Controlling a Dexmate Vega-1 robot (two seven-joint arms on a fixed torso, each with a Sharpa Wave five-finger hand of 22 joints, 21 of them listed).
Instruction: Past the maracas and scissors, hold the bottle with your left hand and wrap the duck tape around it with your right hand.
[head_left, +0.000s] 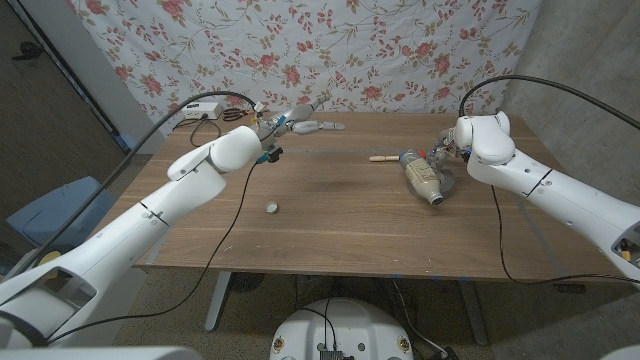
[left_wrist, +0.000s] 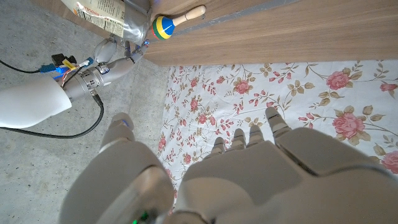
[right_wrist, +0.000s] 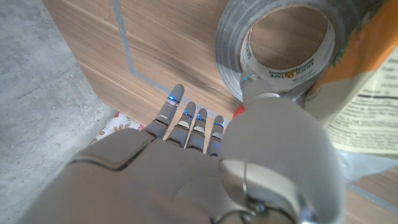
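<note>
A clear bottle (head_left: 424, 178) with a pale and orange label (right_wrist: 367, 93) lies on its side at the table's right, partly on a grey duct tape roll (right_wrist: 280, 37). My right hand (head_left: 447, 148) hovers just behind them; its thumb tip touches the roll's rim while the other fingers (right_wrist: 186, 121) stretch away, holding nothing. A maraca (head_left: 386, 157) with a wooden handle lies left of the bottle; its yellow and blue head (left_wrist: 163, 27) is in the left wrist view. My left hand (head_left: 300, 122) is at the back left, fingers (left_wrist: 249, 134) apart and empty, near black-handled scissors (head_left: 235, 115).
A white box (head_left: 200, 109) with a cable sits at the back left corner. A small white cap (head_left: 271, 207) lies mid-table. A floral cloth (head_left: 330, 50) hangs behind the table's far edge. My right forearm (left_wrist: 37, 102) is in the left wrist view.
</note>
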